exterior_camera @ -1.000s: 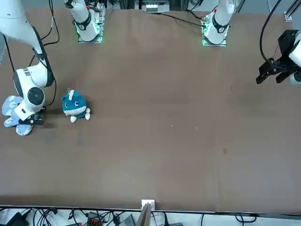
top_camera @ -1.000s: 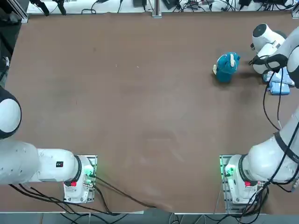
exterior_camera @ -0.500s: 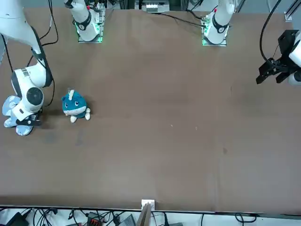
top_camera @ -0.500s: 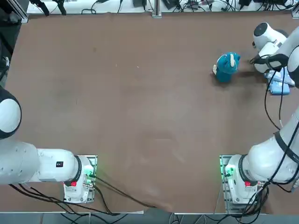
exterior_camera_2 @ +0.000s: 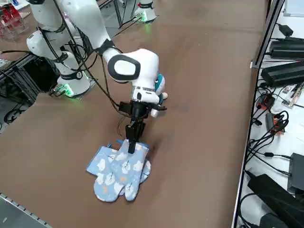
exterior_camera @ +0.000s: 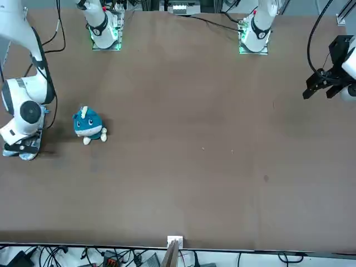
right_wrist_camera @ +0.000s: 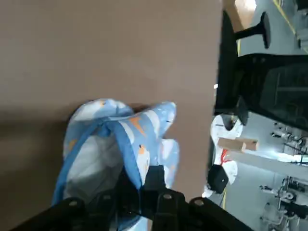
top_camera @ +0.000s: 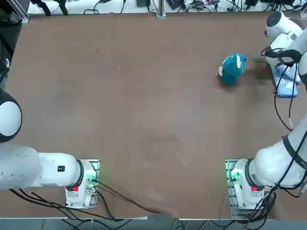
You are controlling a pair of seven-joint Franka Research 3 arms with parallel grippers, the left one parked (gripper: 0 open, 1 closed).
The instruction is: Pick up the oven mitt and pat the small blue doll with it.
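Observation:
The oven mitt (exterior_camera_2: 118,172), pale blue with white patches, lies near the table's right edge, its cuff end pulled up off the surface. My right gripper (exterior_camera_2: 131,144) points down at a slant, shut on that cuff's blue hem. In the wrist view the fingers (right_wrist_camera: 161,185) pinch the hem while the mitt (right_wrist_camera: 103,144) sags open below them. The small blue doll (top_camera: 232,68) stands a short way to the left of the mitt (top_camera: 286,87). From the front, the doll (exterior_camera: 87,124) faces the camera and my arm covers most of the mitt (exterior_camera: 23,151).
The table's edge (exterior_camera_2: 38,210) runs close beside the mitt. Beyond the far edge lie cables and black power bricks (exterior_camera_2: 285,71). My right arm's base (top_camera: 244,184) is at the near side. The wide brown tabletop (top_camera: 144,105) stretches left of the doll.
The gripper has shut on the mitt's cuff. My wrist has risen and drawn away from the doll, lifting the cuff end. The doll has not moved.

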